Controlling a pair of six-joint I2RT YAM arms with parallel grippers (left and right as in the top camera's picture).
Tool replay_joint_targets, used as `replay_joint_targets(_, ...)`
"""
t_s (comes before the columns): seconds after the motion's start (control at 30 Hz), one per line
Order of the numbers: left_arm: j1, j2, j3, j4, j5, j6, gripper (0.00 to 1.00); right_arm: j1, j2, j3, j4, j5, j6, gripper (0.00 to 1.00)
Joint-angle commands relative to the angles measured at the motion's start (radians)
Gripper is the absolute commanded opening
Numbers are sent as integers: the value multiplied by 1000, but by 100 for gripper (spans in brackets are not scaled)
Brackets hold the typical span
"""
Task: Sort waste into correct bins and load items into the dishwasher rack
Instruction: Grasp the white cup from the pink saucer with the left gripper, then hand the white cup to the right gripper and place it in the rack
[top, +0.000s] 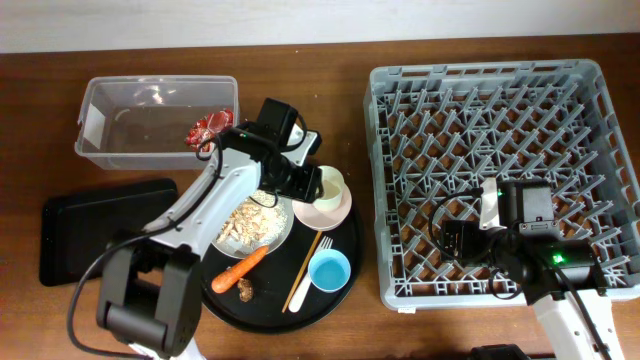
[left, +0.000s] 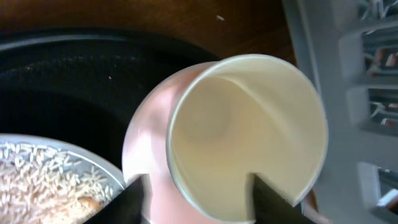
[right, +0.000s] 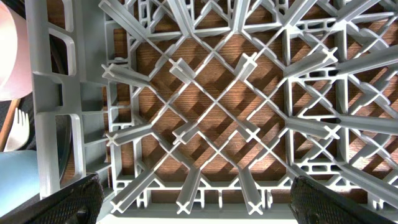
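Observation:
The cream cup (top: 331, 184) stands inside the pink bowl (top: 325, 212) on the round black tray. My left gripper (top: 312, 182) is at the cup's rim, half open and closing. In the left wrist view its fingers (left: 199, 202) straddle the near rim of the cup (left: 249, 124), which sits in the bowl (left: 149, 143). The white plate (top: 283, 235) holds beige scraps (top: 248, 222). A carrot piece (top: 240, 268), brown bit (top: 246, 291), chopstick (top: 303, 272), fork (top: 322, 245) and blue cup (top: 329, 270) lie nearby. The red wrapper (top: 208, 128) is in the clear tub (top: 100, 150). My right gripper (top: 458, 240) is open and empty over the rack (top: 375, 180).
The shallow black tray (top: 100, 225) lies at the left, below the tub. The round black tray (top: 275, 295) sits between the bins and the rack. The right wrist view shows rack pegs (right: 242, 124) under the fingers (right: 193, 205), with the bowl (right: 12, 50) and fork (right: 17, 127) beyond the rack wall.

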Motion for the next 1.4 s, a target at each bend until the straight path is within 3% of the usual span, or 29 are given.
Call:
replay_joint_targets(0.0,3,24,-6,10,4,-4,22,6,-3,18,-5,12,8,99)
replay_joint_targets(0.03,3,23,-2,10,3,-4,13,6,-3,18,-7,12,8,99)
replay_joint_targets(0.13,23,9,16,4,-19,-3,1,6,-3,18,-7,12,8,99)
replay_joint_targets(0.33,142,-154,71,-124,-7,-3,0,-8,-3,21,-16,21,29,99)
replay_joint_targets(0.4,192,-177,71,-127,111,24,0,-74,-3,42,33,12,86,99)
replay_joint_targets(0.43,219,-176,71,-119,240,31,0,-129,-3,53,95,-56,71,99)
replay_joint_targets(0.53,230,-168,65,-50,679,75,0,-219,3,55,203,-500,-182,99)
replay_joint_targets(0.6,202,-167,65,-9,822,76,0,-220,19,55,187,-791,-360,99)
replay_joint_targets(0.63,171,-167,65,4,831,77,0,-207,34,54,176,-948,-455,99)
replay_joint_targets(0.7,118,-167,65,15,831,80,0,-177,56,54,176,-1061,-533,99)
replay_joint_targets(0.9,17,-167,65,14,835,74,0,-82,105,54,272,-1141,-599,99)
replay_joint_targets(1.1,6,-167,65,14,903,71,0,-6,105,54,362,-1211,-599,98)
replay_joint_targets(1.23,3,-167,65,13,903,68,0,-5,105,54,404,-1212,-599,88)
replay_joint_targets(1.33,0,-167,65,13,903,68,0,-5,105,54,425,-1212,-599,66)
replay_joint_targets(1.37,0,-167,65,13,903,68,0,-5,105,54,425,-1212,-599,66)
